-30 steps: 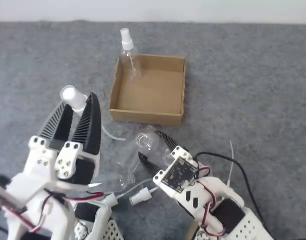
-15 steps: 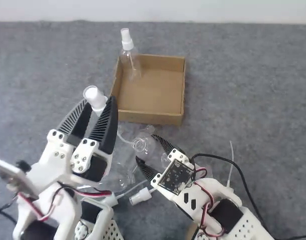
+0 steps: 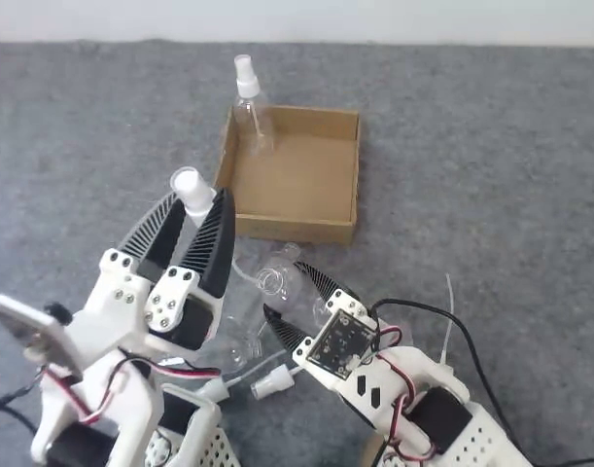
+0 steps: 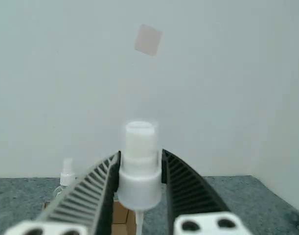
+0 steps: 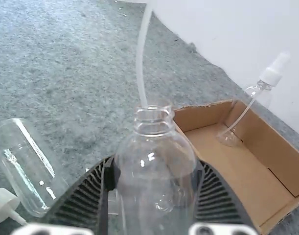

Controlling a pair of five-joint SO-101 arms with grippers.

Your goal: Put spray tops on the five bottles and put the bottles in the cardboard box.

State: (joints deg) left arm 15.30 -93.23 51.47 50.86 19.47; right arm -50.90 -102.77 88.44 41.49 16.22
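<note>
Gripping a spray top (image 3: pixel 188 185) in the left tool (image 3: pixel 194 195), beside the cardboard box (image 3: pixel 287 226) at its arm-side corner; clamping an uncapped clear bottle (image 3: pixel 277 277) in the right tool (image 3: pixel 285 285), just outside that box's arm-side wall.

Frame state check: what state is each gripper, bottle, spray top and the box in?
Left gripper: shut on spray top.
Right gripper: shut on uncapped bottle.
Spray top: not seated, tube tip at that bottle's mouth.
Capped bottle: upright in cardboard box corner.
Spare bottle: uncapped, lying on carpet.
Loose spray top: lying on carpet.
Cardboard box: open, one bottle inside.
</note>
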